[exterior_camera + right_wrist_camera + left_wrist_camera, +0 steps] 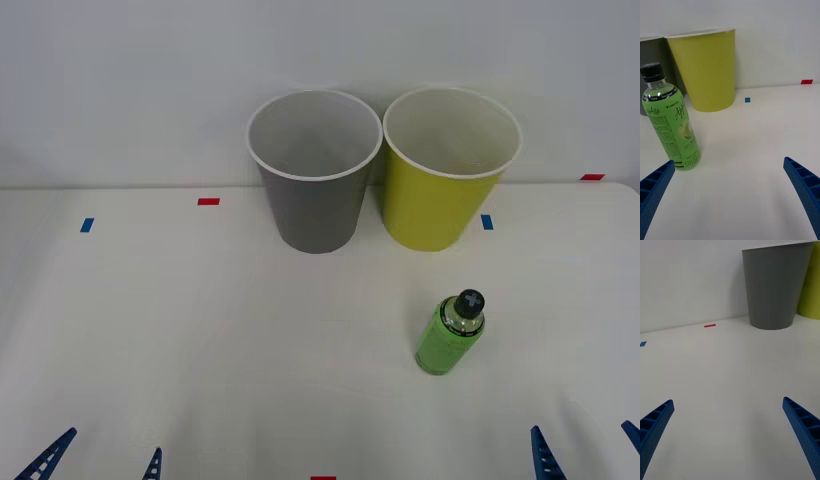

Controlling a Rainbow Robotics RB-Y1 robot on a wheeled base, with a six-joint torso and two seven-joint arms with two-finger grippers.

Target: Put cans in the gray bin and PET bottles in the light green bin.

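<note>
Nearest the robot, the right gripper (585, 452) is seen low at the table's near edge, fingers spread wide and nothing held. The left gripper (98, 455) is parked at the near left, equally wide apart and empty. Just ahead of the right gripper the PET bottle (449, 334) is standing upright on the white table (200, 330), black cap on, well apart from both bins. In the right wrist view the PET bottle (670, 123) sits off toward one finger, so the gripper is best re-centred before closing. The body should probably be grasped mid-height, below the neck, and squeezed gently, since thin plastic may buckle. Farther back, the light green bin (452, 170) is waiting, its rim high enough that a clear lift is needed. Beside it, nearly touching, stands the gray bin (314, 172), which must be avoided.
</note>
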